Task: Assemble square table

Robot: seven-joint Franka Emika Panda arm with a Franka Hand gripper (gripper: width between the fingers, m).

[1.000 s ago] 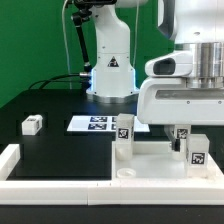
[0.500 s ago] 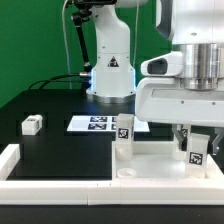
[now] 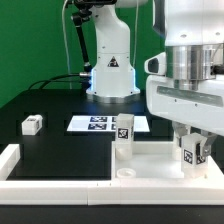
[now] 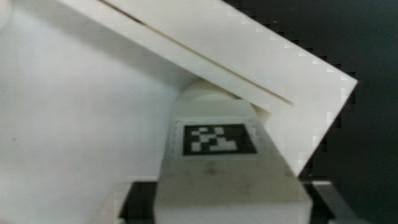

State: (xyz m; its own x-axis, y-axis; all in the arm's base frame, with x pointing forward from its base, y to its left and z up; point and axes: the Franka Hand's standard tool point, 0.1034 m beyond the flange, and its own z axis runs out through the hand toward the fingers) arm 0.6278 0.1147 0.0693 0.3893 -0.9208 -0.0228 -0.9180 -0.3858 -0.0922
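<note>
gripper (image 3: 192, 152) closed on a tagged leg (image 3: 192, 154), over the square table (image 3: 160, 160).
the slab lies against the border rail (image 3: 60, 185) so it cannot slide; a second leg (image 3: 124, 130) stands in its socket, and a loose leg (image 3: 32, 124) waits well apart.

We see a black table (image 3: 60, 150) carrying the marker board (image 3: 100, 124) at its middle, a loose leg (image 3: 32, 125) toward the exterior view's left, the square table slab (image 3: 150, 160) near right, and a white border rail (image 3: 40, 185) along the near edge.
</note>
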